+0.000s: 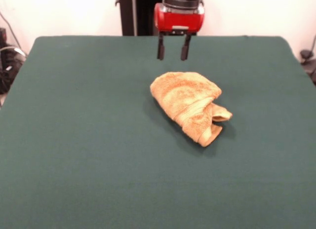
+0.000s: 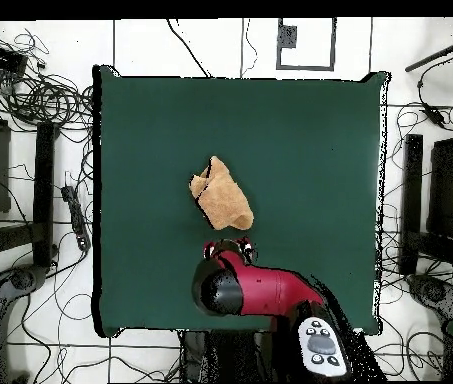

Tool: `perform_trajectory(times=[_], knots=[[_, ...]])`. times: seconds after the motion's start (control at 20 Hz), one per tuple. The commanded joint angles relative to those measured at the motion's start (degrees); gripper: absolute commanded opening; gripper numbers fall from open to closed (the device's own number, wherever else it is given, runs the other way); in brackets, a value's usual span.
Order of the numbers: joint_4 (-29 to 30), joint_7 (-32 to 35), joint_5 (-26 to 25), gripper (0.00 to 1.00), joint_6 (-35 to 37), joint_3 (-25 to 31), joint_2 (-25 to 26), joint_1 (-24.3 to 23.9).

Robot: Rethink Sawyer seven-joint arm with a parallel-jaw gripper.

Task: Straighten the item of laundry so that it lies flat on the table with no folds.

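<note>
Towel [image 1: 190, 105] bunched on table [image 1: 79, 140], gripper [image 1: 173, 52] raised behind it, nothing held.

The orange-tan towel is seen crumpled into a folded lump slightly right of the table's centre in the front view, with a paler woven band wrapped across its lower part and one loose corner sticking out at its right side. The gripper is held above the cloth-covered surface, just beyond the towel's far edge, not touching it; its two dark fingers [image 1: 160, 47] are spread apart and empty.
</note>
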Motion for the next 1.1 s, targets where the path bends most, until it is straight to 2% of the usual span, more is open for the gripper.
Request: perform_trajectory(times=[0.05, 0.65, 1.1], knots=[[1.55, 10.92, 0.09, 1.0, -5.2, 6.43, -0.33, 0.6], [0.44, 10.64, -1.33, 1.0, -12.15, 6.74, -0.22, 0.53], [-1.49, 8.49, -1.96, 1.0, -9.29, 11.34, 7.7, -2.35]])
